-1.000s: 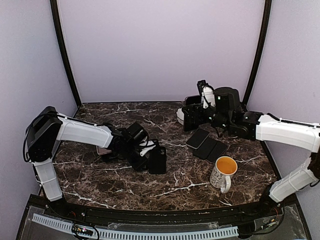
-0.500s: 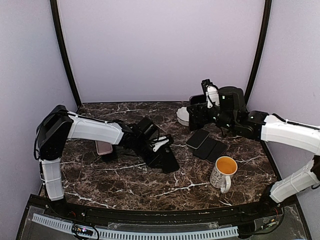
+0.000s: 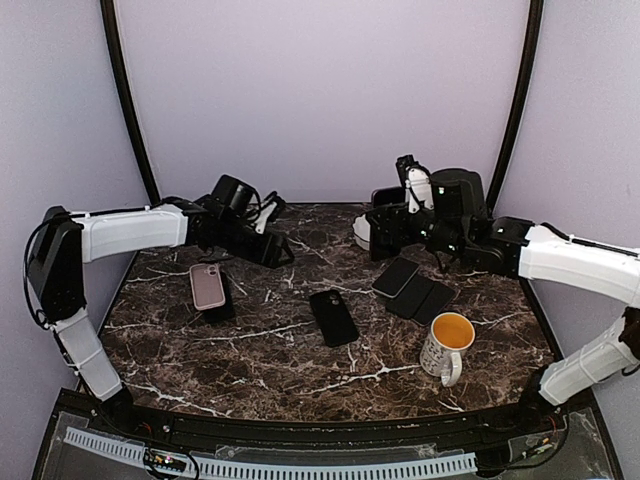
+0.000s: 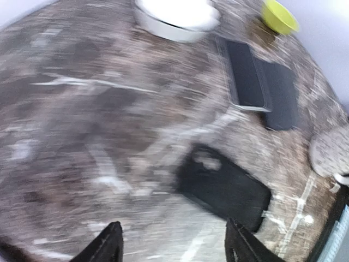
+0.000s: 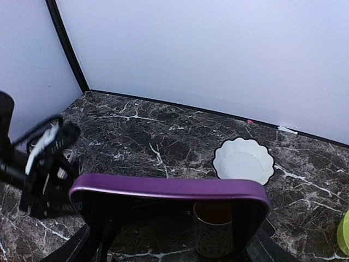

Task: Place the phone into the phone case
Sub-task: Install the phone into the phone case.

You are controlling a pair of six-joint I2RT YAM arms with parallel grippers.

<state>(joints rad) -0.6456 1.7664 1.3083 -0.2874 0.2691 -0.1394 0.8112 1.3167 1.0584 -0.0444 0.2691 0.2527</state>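
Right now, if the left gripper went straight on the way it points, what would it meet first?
Probably the marble table, just short of the black phone case lying flat; the blurred view leaves depth uncertain.

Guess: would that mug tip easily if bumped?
Probably not: the mug looks broad and stands upright. On the polished-looking table it would likely slide rather than roll. It looks ceramic, so perhaps breakable.
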